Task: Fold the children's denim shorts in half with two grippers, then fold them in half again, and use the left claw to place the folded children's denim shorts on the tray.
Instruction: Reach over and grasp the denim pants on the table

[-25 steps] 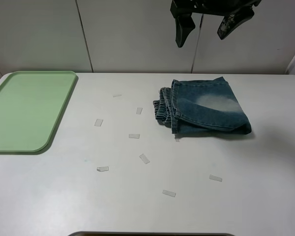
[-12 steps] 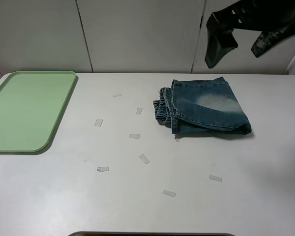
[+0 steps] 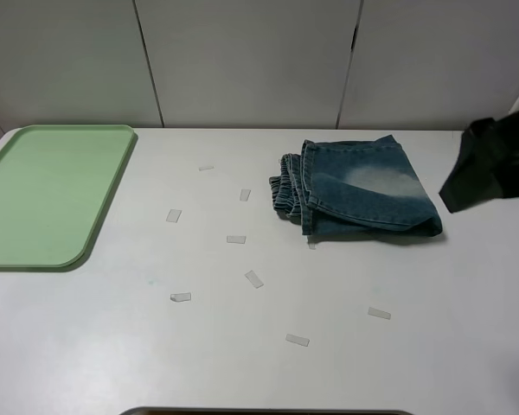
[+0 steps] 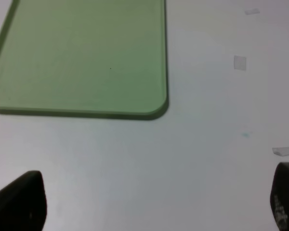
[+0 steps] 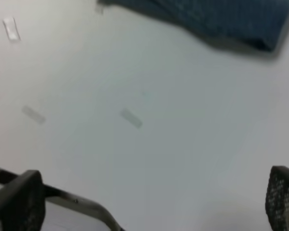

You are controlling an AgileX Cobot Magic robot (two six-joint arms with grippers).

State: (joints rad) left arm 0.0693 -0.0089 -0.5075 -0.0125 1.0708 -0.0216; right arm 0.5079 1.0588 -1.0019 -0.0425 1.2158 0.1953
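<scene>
The children's denim shorts (image 3: 359, 194) lie folded on the white table, right of centre, with the gathered waistband facing left. A corner of them shows in the right wrist view (image 5: 216, 17). The pale green tray (image 3: 52, 194) sits at the far left and holds nothing; it also shows in the left wrist view (image 4: 77, 57). My right gripper (image 3: 484, 169) hangs at the right edge, just right of the shorts and apart from them; in its wrist view (image 5: 149, 199) it is open and empty. My left gripper (image 4: 151, 202) is open and empty over bare table near the tray's corner.
Several small clear tape strips (image 3: 235, 239) are scattered on the table between the tray and the shorts and in front of them. A wall of pale panels (image 3: 242, 60) stands behind the table. A dark edge (image 3: 268, 411) shows at the table's front.
My right gripper has swung from high behind the shorts to the right and down, and now hangs at the right edge. The shorts and tray have not moved.
</scene>
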